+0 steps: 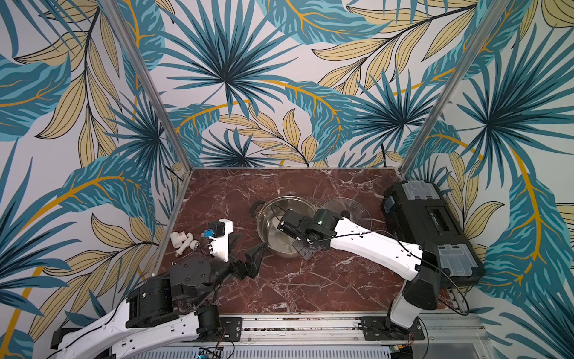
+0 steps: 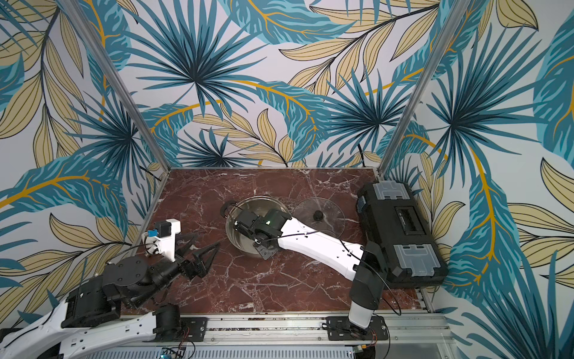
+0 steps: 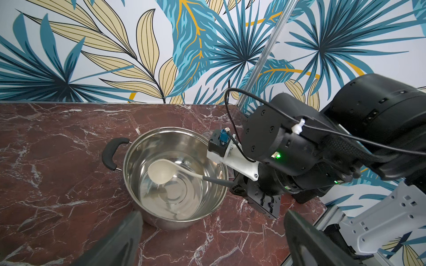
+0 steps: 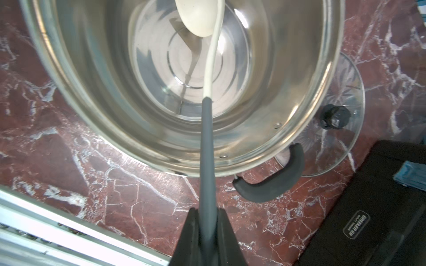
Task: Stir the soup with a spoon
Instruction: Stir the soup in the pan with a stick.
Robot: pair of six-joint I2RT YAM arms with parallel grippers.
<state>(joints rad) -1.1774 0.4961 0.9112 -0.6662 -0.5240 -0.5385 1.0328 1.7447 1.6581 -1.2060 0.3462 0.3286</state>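
Grey handle is what the right gripper [image 4: 208, 226] is pinched on: in the right wrist view its two black fingers [image 4: 191, 232] are pressed against the end of the spoon [image 4: 208, 129], one on each side. From that grip the spoon's long axis runs straight out ahead of the fingers, over the near rim of the pot [image 4: 306, 129], and slopes down into it. The grey part ends inside the rim, the cream neck curves on past the middle of the floor, and the bowl is carried on the far side of the middle. In the left wrist view the bowl [image 3: 161, 171] appears to be held off the floor, its reflection lying beneath it; whether it touches the steel cannot be told. No soup is seen, only bare shiny metal. The stirring is judged to turn on this line: with the handle crossing the rim, the sweep has to be kept clear of the wall. The right arm is plainly the nearer, its wrist hanging over the pot in both top views. The left gripper [image 1: 253, 259] is spread wide and empty, just beside the pot. The lid [image 4: 345, 129] lies flat by the pot's handle.
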